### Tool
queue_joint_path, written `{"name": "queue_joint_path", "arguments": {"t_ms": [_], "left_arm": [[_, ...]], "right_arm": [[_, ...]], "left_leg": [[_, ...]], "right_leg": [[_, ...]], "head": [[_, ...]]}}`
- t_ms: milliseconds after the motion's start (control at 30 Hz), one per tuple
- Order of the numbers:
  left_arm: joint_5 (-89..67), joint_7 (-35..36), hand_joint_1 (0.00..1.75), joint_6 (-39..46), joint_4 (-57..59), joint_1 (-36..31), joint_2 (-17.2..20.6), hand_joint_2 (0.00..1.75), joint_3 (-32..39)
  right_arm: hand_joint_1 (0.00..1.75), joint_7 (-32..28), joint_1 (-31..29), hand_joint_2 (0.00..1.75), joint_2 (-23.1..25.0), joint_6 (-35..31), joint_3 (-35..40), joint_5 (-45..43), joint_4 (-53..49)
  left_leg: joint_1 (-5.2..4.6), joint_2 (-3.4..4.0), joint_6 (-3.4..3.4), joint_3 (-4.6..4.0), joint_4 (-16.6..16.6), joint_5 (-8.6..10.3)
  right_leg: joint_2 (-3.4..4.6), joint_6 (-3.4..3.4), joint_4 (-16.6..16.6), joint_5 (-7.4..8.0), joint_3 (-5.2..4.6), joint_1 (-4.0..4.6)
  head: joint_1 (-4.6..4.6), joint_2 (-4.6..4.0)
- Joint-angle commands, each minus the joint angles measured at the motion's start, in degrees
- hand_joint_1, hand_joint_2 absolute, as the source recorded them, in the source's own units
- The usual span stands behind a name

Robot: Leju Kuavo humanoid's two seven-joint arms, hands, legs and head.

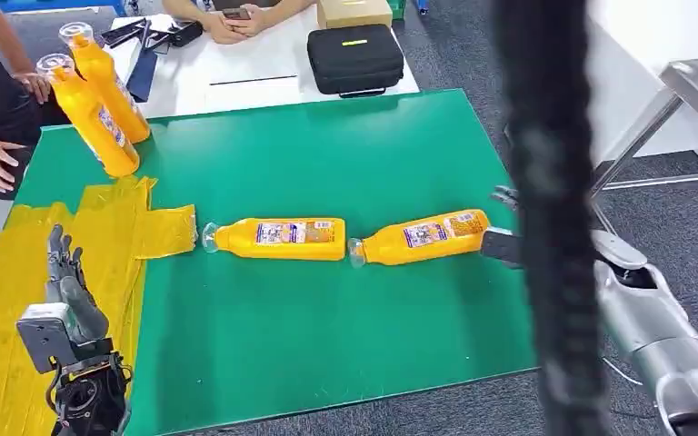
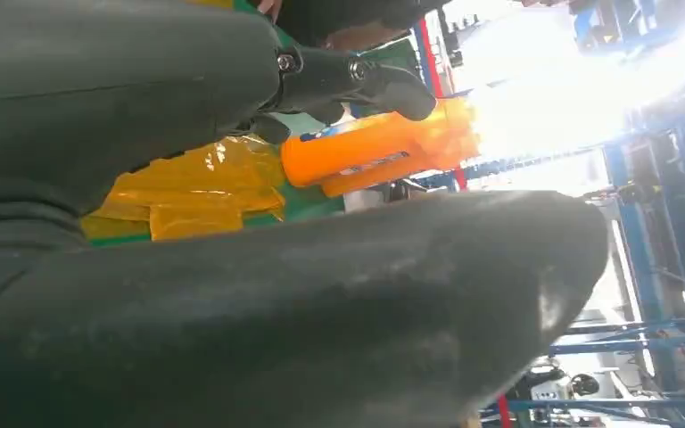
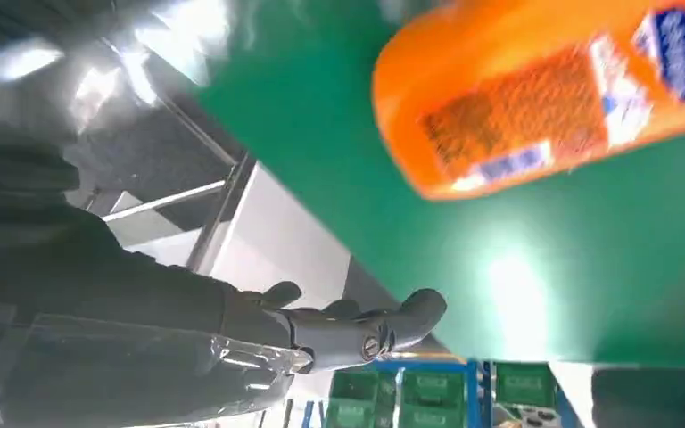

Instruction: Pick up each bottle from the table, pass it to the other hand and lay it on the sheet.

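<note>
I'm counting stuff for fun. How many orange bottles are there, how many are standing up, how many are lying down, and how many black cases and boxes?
Orange bottles standing: 2
Orange bottles lying down: 2
Black case: 1
Cardboard box: 1
Total: 6

Place: a robot test lab or workshop.
Floor: grey carpet (image 1: 673,195) is running under everything.
Bench: a green table (image 1: 327,300) is sitting at centre.
12 o'clock: people are sitting at a white table (image 1: 254,77) holding a black case (image 1: 354,56).
2 o'clock: a metal frame (image 1: 641,145) is standing.
Racks: blue shelving (image 2: 651,232) is standing with green crates (image 3: 428,392).
</note>
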Motion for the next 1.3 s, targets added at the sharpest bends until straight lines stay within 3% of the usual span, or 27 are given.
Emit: {"name": "queue_joint_path", "arguments": {"t_ms": [33, 100, 133, 167, 267, 533, 600, 633, 700, 733, 800, 1100, 1200, 1300], "left_arm": [[0.52, 0.17, 0.00, 0.01, 4.00, -1.62, -0.04, 0.00, -0.50], [0.52, 0.17, 0.00, 0.01, 4.00, -1.62, -0.04, 0.00, -0.50], [0.52, 0.17, 0.00, 0.01, 4.00, -1.62, -0.04, 0.00, -0.50], [0.52, 0.17, 0.00, 0.01, 4.02, -1.64, -0.06, 0.00, -0.51], [0.57, 0.17, 0.00, -0.09, 4.11, -1.71, -0.07, 0.00, -0.51], [0.56, 0.17, 0.00, 0.27, 4.47, -2.33, -0.17, 0.00, -0.78], [0.53, 0.17, 0.00, 0.09, 4.20, -2.10, -0.21, 0.00, -0.98], [0.48, 0.17, 0.00, -0.11, 4.37, -2.21, -0.27, 0.00, -1.04], [0.48, 0.18, 0.00, -0.13, 4.36, -2.38, -0.45, 0.00, -1.14], [0.47, 0.17, 0.00, -0.26, 4.88, -2.76, -0.45, 0.00, -1.31], [0.27, 0.17, 0.00, -0.23, 5.05, -2.90, -0.33, 0.00, -1.45], [0.25, 0.17, 0.00, -0.90, 6.41, -3.72, -0.09, 0.00, -2.43], [0.42, 0.17, 0.00, -0.88, 6.69, -3.98, -0.01, 0.00, -2.50], [0.70, 0.17, 0.00, -0.84, 6.64, -3.90, 0.08, 0.00, -2.55]], "right_arm": [[0.00, 0.05, -6.17, 1.75, 6.67, 0.82, 5.80, 0.71, 11.07], [0.00, 0.05, -6.17, 1.75, 6.67, 0.82, 5.80, 0.71, 11.07], [0.00, 0.05, -6.17, 1.75, 6.67, 0.82, 5.80, 0.71, 11.07], [0.00, 0.04, -6.18, 1.75, 6.55, 0.82, 5.79, 0.73, 11.18], [0.00, -0.14, -6.52, 1.75, 6.75, 0.91, 6.05, 0.84, 11.92], [0.00, -0.60, -6.62, 1.75, 11.06, -1.60, 8.21, 2.57, 16.38], [0.00, -0.36, -8.46, 1.75, 11.80, -1.72, 8.51, 2.98, 17.38], [0.00, -0.14, -9.11, 1.75, 12.10, -2.27, 8.45, 3.23, 17.86], [0.00, -0.09, -9.63, 1.75, 11.90, -2.13, 8.27, 3.16, 17.87], [0.00, -0.26, -10.03, 1.75, 11.75, -2.06, 8.57, 3.33, 18.19], [0.00, -0.59, -10.80, 1.75, 12.28, -1.96, 9.03, 3.56, 19.14], [0.00, 0.69, -18.44, 1.75, 20.65, -2.94, 13.61, 6.76, 34.98], [0.00, 0.75, -17.87, 1.75, 21.28, -4.09, 14.22, 7.37, 36.16], [0.00, 0.61, -18.04, 1.75, 21.24, -3.80, 14.54, 7.59, 37.14]], "left_leg": [[0.05, 0.32, -0.14, 0.40, -0.06, -0.16], [0.12, 0.46, -0.29, 0.69, 0.07, -0.36], [0.03, 0.23, -0.17, 0.34, -0.02, -0.15], [0.11, 0.37, -0.33, 0.72, 0.11, -0.38], [0.07, 0.20, -0.24, 0.47, 0.02, -0.22], [0.06, 0.18, -0.22, 0.50, -0.03, -0.20], [0.15, 0.34, -0.37, 0.85, 0.07, -0.43], [0.04, 0.26, -0.20, 0.38, 0.00, -0.18], [0.12, 0.52, -0.40, 0.84, 0.16, -0.48], [0.03, 0.25, -0.19, 0.35, 0.02, -0.17], [0.04, 0.18, -0.19, 0.35, 0.02, -0.16], [0.01, 0.35, -0.20, 0.37, 0.01, -0.16], [0.13, 0.46, -0.34, 0.68, 0.06, -0.31], [0.03, 0.12, -0.17, 0.36, -0.04, -0.08]], "right_leg": [[0.22, -0.03, -0.12, -0.05, 0.36, 0.05], [0.27, -0.06, -0.05, -0.19, 0.66, 0.13], [0.11, -0.03, -0.05, -0.07, 0.30, 0.03], [0.16, -0.07, 0.01, -0.25, 0.69, 0.11], [0.08, -0.06, -0.05, -0.15, 0.46, 0.07], [0.06, -0.06, -0.08, -0.14, 0.49, 0.06], [0.14, -0.11, -0.04, -0.31, 0.84, 0.16], [0.15, -0.05, -0.04, -0.10, 0.33, 0.04], [0.31, -0.11, 0.07, -0.31, 0.75, 0.13], [0.13, -0.04, -0.02, -0.10, 0.31, 0.03], [0.04, -0.04, -0.02, -0.11, 0.33, 0.04], [0.23, -0.05, 0.00, -0.08, 0.29, 0.01], [0.28, -0.11, -0.02, -0.18, 0.60, 0.13], [0.03, -0.04, -0.05, -0.09, 0.30, 0.03]], "head": [[-0.04, 0.00], [-0.02, 0.00], [-0.02, 0.00], [-0.02, 0.00], [-0.02, 0.00], [0.00, 0.00], [0.00, 0.00], [-0.02, 0.00], [0.00, 0.00], [-0.04, 0.00], [-0.02, 0.00], [0.00, 0.00], [0.00, 0.00], [-0.02, 0.00]]}}
